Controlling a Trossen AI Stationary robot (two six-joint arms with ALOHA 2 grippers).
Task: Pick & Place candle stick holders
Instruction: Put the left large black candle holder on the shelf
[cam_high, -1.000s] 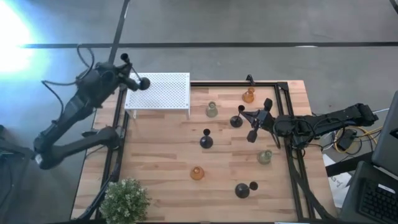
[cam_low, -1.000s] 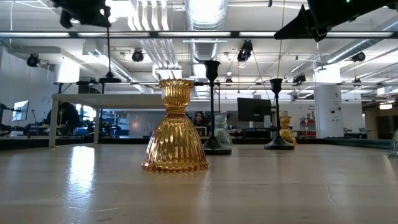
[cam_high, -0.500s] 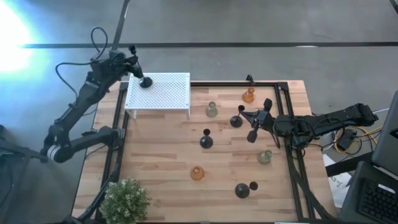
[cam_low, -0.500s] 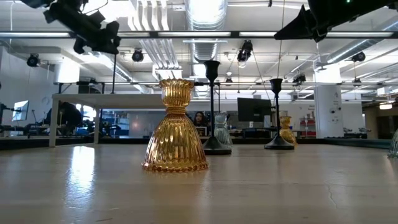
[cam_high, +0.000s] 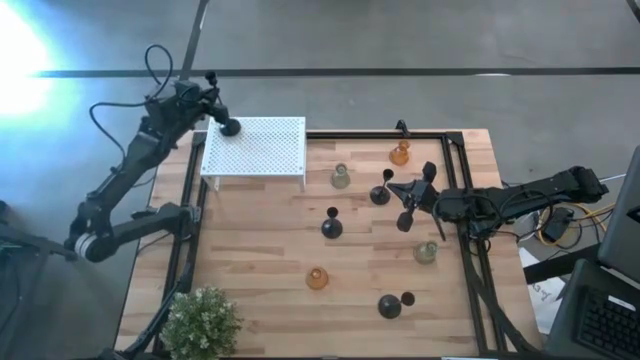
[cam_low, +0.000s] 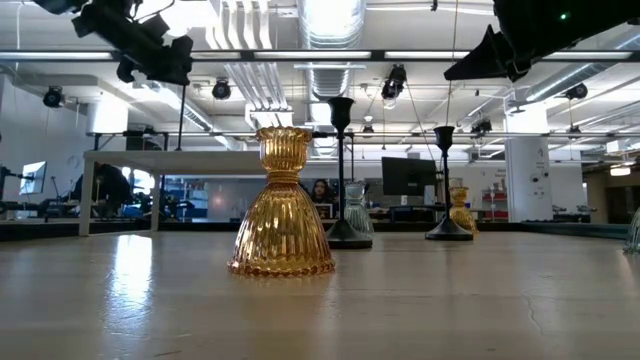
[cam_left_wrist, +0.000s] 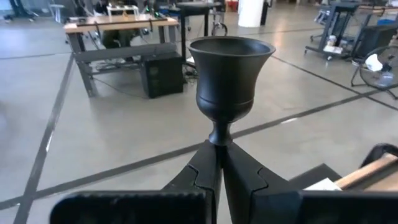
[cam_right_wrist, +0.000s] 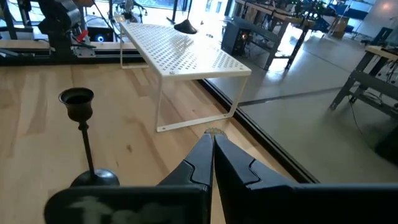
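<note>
My left gripper (cam_high: 214, 113) is shut on a black candle stick holder (cam_left_wrist: 230, 74) over the far left corner of the white perforated box (cam_high: 255, 148). The holder's round base (cam_high: 230, 127) is at the box top; I cannot tell whether it touches. My right gripper (cam_high: 395, 184) is shut and empty, above the table beside another black holder (cam_high: 380, 193), which also shows in the right wrist view (cam_right_wrist: 84, 143). Amber (cam_high: 400, 153), pale green (cam_high: 341, 177) and black (cam_high: 332, 225) holders stand on their bases on the table. My left gripper pinches the black holder's thin stem (cam_left_wrist: 219, 138) just below the cup, between its two fingers. The fingers come level from the table's left and lie across the stem. The holder stands upright, its stem (cam_low: 181, 100) reaching down below the fingers toward the box top.
More holders stand nearer the front: amber (cam_high: 317, 278), pale green (cam_high: 426, 251), black (cam_high: 390, 305). A green potted plant (cam_high: 200, 322) sits at the near left corner. A black frame (cam_high: 470, 250) runs along the table's right edge. The room behind holds desks and people.
My left gripper has carried the black holder down and a little toward the far left corner of the white box, keeping its hold; the holder stays upright. My right gripper has dipped slightly.
</note>
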